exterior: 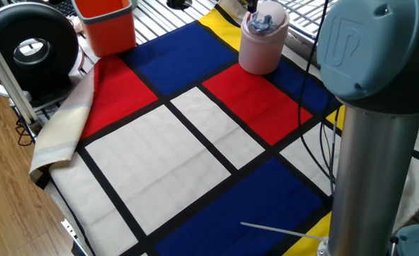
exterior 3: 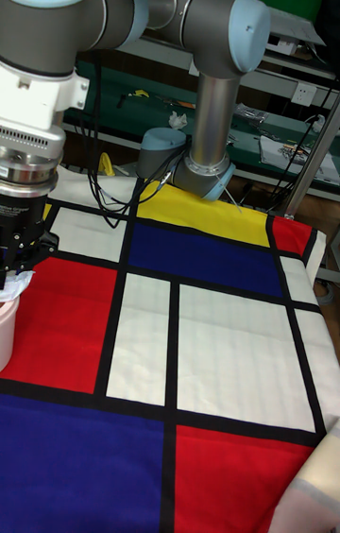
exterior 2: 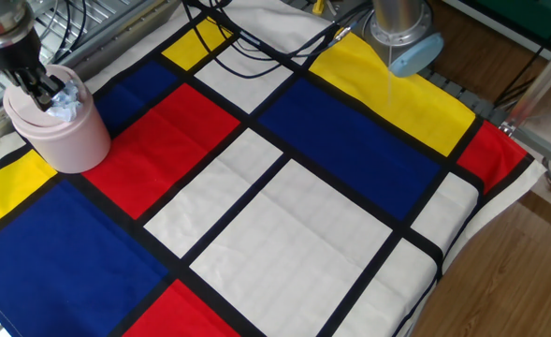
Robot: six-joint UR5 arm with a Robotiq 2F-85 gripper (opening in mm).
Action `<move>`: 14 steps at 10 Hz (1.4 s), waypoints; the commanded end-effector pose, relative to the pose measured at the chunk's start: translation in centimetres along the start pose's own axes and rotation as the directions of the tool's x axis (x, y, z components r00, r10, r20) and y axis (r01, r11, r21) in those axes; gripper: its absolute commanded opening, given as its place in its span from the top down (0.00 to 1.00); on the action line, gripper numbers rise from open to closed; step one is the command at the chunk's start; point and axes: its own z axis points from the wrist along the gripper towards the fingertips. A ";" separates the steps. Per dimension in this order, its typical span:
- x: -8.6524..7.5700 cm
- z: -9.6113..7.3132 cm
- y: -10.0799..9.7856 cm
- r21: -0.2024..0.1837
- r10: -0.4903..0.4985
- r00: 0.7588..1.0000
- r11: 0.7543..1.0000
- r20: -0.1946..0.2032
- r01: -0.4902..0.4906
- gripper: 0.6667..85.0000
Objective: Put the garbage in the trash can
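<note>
The trash can point(exterior: 260, 51) point(exterior 2: 69, 140) point(exterior 3: 4, 330) is a pale pink cylinder at the far corner of the checkered cloth, with its top open. The garbage point(exterior: 264, 23) point(exterior 2: 66, 101) point(exterior 3: 21, 284), a crumpled white-grey paper wad, sits in the can's mouth and sticks up above the rim. My gripper point(exterior: 254, 14) point(exterior 2: 41, 91) point(exterior 3: 13, 273) points straight down into that mouth. Its dark fingers appear closed against the wad's edge.
An orange square-sided bin point(exterior: 108, 25) stands at the cloth's other far corner, beside a black round device point(exterior: 30, 46). The arm's grey base column point(exterior: 373, 142) point(exterior 2: 398, 28) rises at the table's edge. Black cables point(exterior 2: 256, 47) trail over the yellow squares.
</note>
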 end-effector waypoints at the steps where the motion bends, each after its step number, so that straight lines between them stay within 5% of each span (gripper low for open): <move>1: -0.3 1.7 0.0 -0.014 -0.007 1.000 1.000 0.023 0.007 1.00; 6: -0.7 2.9 -0.3 -0.016 -0.021 0.999 1.000 0.039 0.021 1.00; 14: -0.5 -0.1 -1.1 0.021 -0.032 0.999 0.999 0.004 0.031 1.00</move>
